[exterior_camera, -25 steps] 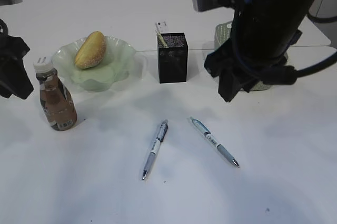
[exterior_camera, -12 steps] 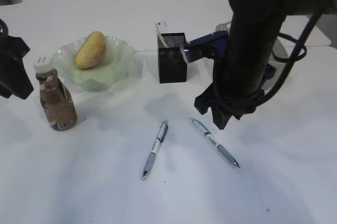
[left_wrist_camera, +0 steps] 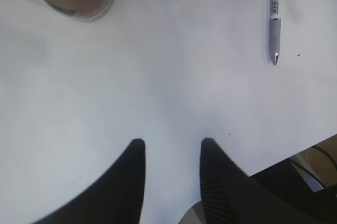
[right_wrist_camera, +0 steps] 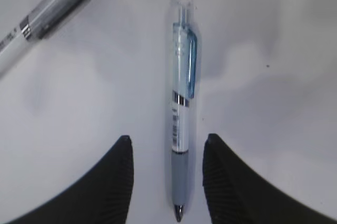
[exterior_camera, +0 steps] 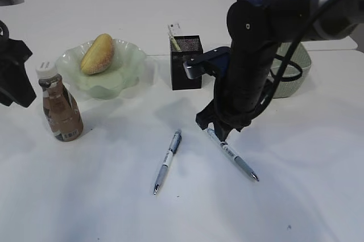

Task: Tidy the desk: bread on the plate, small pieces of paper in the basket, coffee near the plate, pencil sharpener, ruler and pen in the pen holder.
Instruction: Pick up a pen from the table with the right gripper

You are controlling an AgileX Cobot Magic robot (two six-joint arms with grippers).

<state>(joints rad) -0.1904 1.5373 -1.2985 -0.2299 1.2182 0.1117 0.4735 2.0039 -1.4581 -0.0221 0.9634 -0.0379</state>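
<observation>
My right gripper [right_wrist_camera: 167, 140] is open and lowered over a blue-clipped pen [right_wrist_camera: 181, 108], whose grey grip end lies between the fingers untouched. In the exterior view this pen [exterior_camera: 236, 159] lies right of a second pen [exterior_camera: 168, 161]. The bread [exterior_camera: 98, 53] rests on the plate [exterior_camera: 122, 69], and the coffee [exterior_camera: 60, 108] stands in front of it. A ruler [exterior_camera: 173, 36] sticks out of the pen holder [exterior_camera: 186, 63]. My left gripper [left_wrist_camera: 171, 142] hangs open over bare desk [left_wrist_camera: 158, 77]. No pencil sharpener or paper pieces are in view.
The basket [exterior_camera: 296, 71] stands at the back right, partly hidden behind my right arm [exterior_camera: 256, 60]. The left arm [exterior_camera: 11, 77] sits at the left edge beside the coffee. In the left wrist view the desk's front edge [left_wrist_camera: 295, 153] runs close to the fingers.
My right arm has swung down and to the left, from above the basket to just over the right-hand pen. The left arm and the objects have not moved.
</observation>
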